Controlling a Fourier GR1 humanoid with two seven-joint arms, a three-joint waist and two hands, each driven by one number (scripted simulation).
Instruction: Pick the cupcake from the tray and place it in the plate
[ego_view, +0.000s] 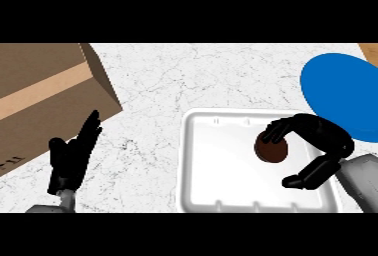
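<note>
Presently catalogued: cupcake (272, 148), brown, in the white tray (221, 195), not held, at the curled fingers of the right hand (319, 145). Likely light, soft, crushable; best held by its sides. Blue plate (336, 85) nearby. Left hand (70, 160) rests straight-fingered at lower left.

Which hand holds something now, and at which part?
Neither hand; the right hand's fingers are only at the cupcake's upper edge, in the tray.

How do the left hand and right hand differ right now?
The left hand is open with fingers straight and up, resting at lower left; the right hand curls over the white tray. The left hand holds nothing; the right hand's fingers touch the brown cupcake. Both are black.
</note>
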